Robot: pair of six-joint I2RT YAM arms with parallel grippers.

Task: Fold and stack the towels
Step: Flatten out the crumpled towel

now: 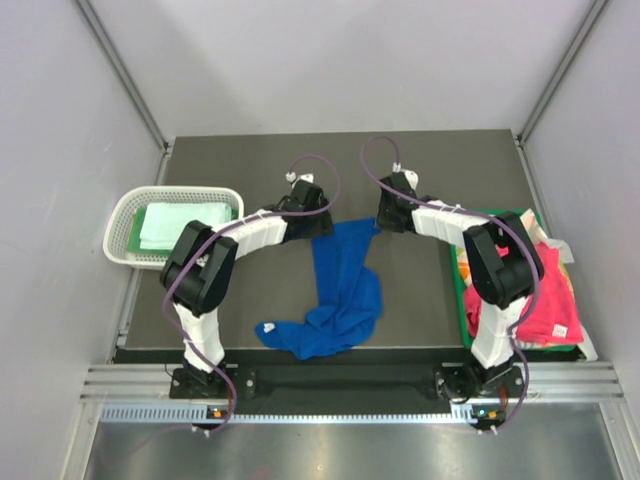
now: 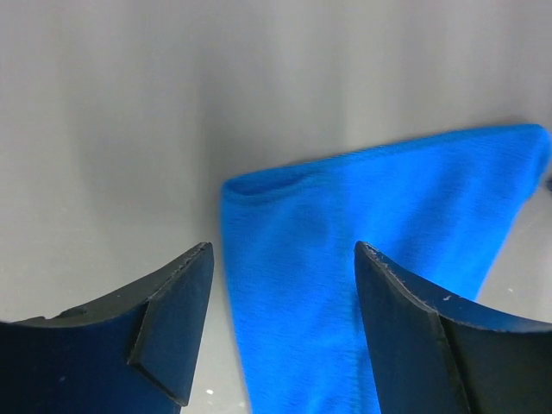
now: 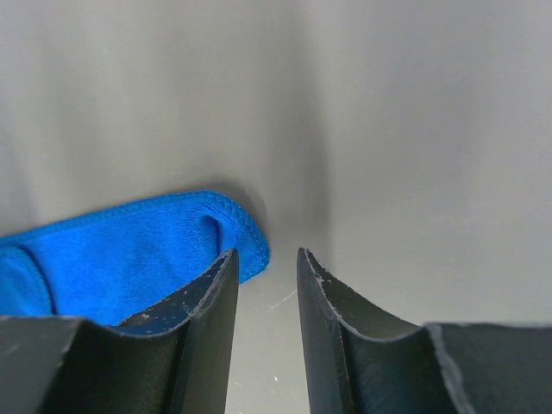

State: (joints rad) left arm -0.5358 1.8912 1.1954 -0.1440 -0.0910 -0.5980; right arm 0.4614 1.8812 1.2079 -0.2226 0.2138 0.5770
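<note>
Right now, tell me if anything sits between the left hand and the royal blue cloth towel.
Nothing visible does. The left hand hangs open over a corner of the royal blue cloth towel, with nothing on it.

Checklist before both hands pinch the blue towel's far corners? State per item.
1. left hand open: ok, jaws stand well apart.
2. royal blue towel corner in line with the left gap: ok.
3. right hand open: ok, narrower gap.
4. Corner in the right gap: partly ok, it lies off to one side; only its tip shows in the gap.
5. Towel lying flat: not ok, near end is bunched and twisted.
6. Either hand touching the cloth: cannot tell.
</note>
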